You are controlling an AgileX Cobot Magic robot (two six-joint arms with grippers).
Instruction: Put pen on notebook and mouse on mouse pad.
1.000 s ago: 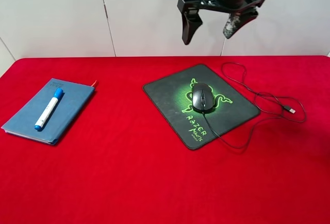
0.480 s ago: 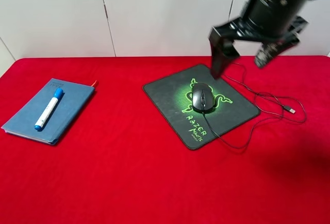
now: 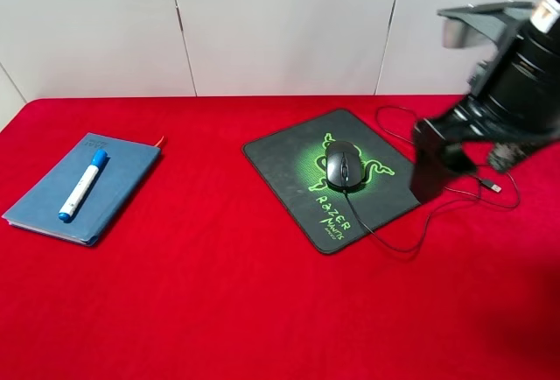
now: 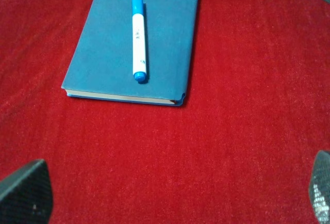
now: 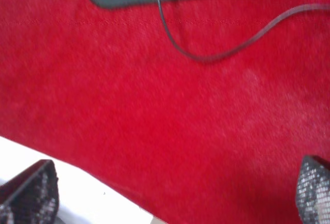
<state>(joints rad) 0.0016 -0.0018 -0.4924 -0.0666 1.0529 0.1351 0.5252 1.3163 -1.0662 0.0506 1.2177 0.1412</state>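
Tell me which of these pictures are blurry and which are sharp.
Exterior high view: the right pincer and its arm are smeared, while the mouse and pen are crisp. Right wrist view: blurred throughout, cable soft. Left wrist view: sharp on the notebook.

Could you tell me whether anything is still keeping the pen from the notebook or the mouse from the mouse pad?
Nothing visible does. The pen already lies on the notebook, and the mouse sits on the mouse pad. The right gripper is open and empty beside the pad, above the cable.
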